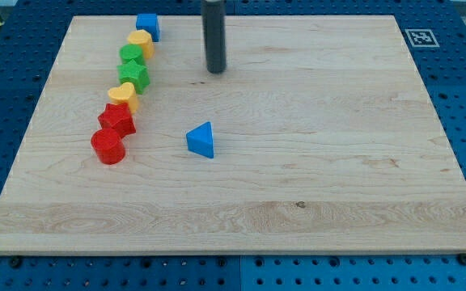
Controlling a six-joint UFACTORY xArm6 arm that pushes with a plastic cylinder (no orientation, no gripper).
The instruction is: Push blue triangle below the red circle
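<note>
The blue triangle (201,140) lies on the wooden board (314,162) left of centre. The red circle (108,147) stands at the lower end of a slanted line of blocks at the view's left, about a hand's width left of the triangle. My tip (215,69) is toward the view's top, above and slightly right of the blue triangle, apart from it and touching no block.
The line of blocks runs up from the red circle: a red star (117,120), a yellow heart (123,95), a green star (133,76), a green block (131,56), a yellow block (140,41), a blue block (148,26). A fiducial marker (419,37) sits at the board's top right corner.
</note>
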